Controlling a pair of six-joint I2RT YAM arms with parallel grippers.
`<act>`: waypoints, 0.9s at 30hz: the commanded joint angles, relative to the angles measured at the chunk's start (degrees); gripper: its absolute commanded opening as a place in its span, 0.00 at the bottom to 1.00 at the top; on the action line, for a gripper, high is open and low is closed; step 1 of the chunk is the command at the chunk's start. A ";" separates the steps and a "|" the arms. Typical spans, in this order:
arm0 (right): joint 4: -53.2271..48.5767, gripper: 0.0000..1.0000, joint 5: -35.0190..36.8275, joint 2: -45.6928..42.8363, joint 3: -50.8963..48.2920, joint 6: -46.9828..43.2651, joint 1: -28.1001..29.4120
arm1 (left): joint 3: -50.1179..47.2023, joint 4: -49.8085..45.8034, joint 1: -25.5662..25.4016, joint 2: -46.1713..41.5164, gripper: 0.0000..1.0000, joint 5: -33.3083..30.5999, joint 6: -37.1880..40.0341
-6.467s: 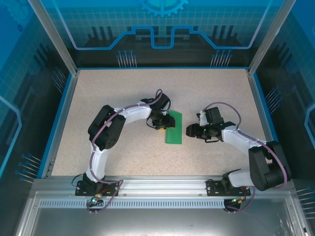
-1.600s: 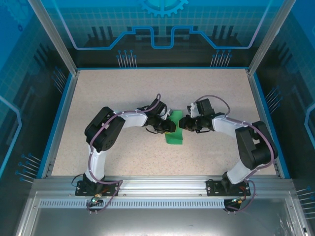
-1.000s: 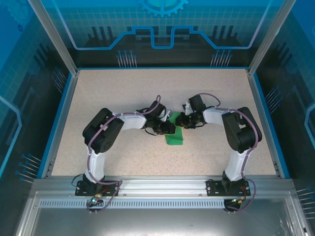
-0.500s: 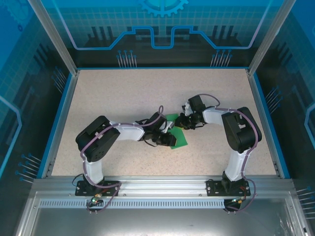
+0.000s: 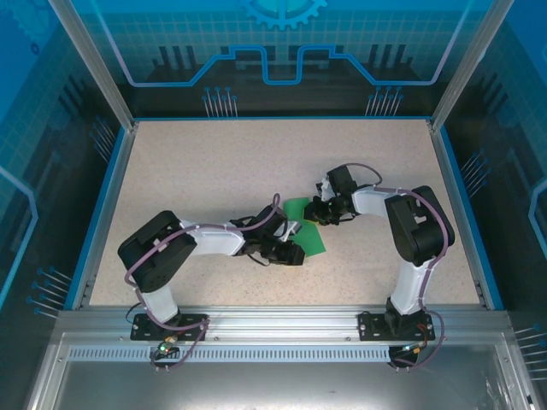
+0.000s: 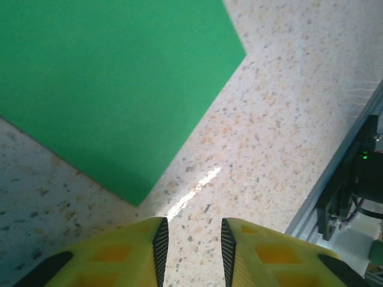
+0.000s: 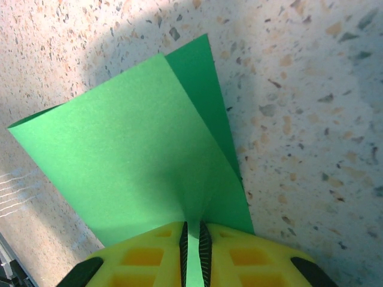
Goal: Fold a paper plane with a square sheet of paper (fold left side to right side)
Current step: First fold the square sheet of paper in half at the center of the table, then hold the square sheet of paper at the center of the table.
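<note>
Tabletop (image 5: 197,171), speckled and beige, carries the green sheet (image 5: 314,241) a little right of its middle, between the two arms. The sheet is doubled over into an oblong. Its long axis runs from the far side toward the arm bases, leaning right as it comes nearer. In the right wrist view the upper layer bows up off the surface, and a strip of the lower layer shows beyond its edge.

The right gripper (image 7: 192,230) sits at the far right side of the sheet and has hold of it. Its yellow fingers are nearly together, with the thin green edge clamped in the slit between them. Whether both layers or just the top one are caught there I cannot tell.

The left gripper (image 6: 192,230) is at the near left side, low over the surface. Its fingers (image 6: 140,254) stand a little apart with bare speckled surface between them, holding nothing. From this gripper the sheet lies ahead and to the left. One corner points back at the left fingertip, just beside it but seemingly not touching.

Judging by this, the right arm has the hold. The left would have to shift toward that corner before it could press or pinch the paper for the next fold.
</note>
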 commanded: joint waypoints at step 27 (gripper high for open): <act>3.62 0.25 -0.95 -10.68 -5.07 0.71 -0.10 | 11.05 -3.80 8.32 12.71 0.31 0.01 1.61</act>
